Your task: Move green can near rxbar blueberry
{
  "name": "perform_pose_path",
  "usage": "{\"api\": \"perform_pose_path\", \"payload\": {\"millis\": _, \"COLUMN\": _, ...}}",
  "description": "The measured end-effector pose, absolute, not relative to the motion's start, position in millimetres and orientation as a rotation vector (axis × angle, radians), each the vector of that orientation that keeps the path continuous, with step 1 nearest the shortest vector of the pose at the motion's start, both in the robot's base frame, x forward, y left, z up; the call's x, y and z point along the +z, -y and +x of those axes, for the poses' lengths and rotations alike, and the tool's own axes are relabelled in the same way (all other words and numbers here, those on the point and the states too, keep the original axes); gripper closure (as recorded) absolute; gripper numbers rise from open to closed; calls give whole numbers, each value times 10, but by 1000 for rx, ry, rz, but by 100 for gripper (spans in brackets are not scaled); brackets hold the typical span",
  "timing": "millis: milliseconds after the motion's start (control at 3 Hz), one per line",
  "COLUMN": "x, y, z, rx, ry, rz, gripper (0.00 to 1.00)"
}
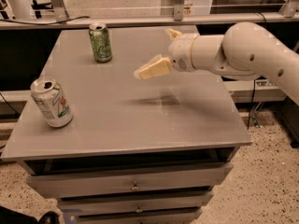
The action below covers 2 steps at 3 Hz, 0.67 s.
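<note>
Green can (100, 42) — slim, light-green patterned aluminium with a silver top — stands upright at the far left of the grey flat-topped table (140, 125), with nothing touching it. I see my cream two-finger gripper (154, 52) hanging above the table's middle, right of the can and well apart from it — pincer spread wide, holding nothing. A white-and-silver drink can (51, 101) stands near the front left edge.

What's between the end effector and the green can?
Nothing visible. The end effector, open, hovers above mid-table to the right of the green can, with only bare table between them. The white can stands at the front left, off that line.
</note>
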<state>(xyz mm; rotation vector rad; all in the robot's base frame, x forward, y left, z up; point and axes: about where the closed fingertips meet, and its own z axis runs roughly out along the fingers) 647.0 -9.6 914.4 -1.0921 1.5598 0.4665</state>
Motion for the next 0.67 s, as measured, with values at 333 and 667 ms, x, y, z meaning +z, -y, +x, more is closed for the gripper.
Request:
{"api": "perform_pose_path", "payload": {"millis": 333, "x": 9145, "y": 93, "z": 6462, "rx": 468, "ry": -1560, "rz": -1095, "gripper": 0}}
{"api": "perform_pose_path", "payload": {"millis": 667, "x": 9145, "y": 76, "z": 6472, "rx": 483, "ry": -1548, "rz": -1079, "gripper": 0}}
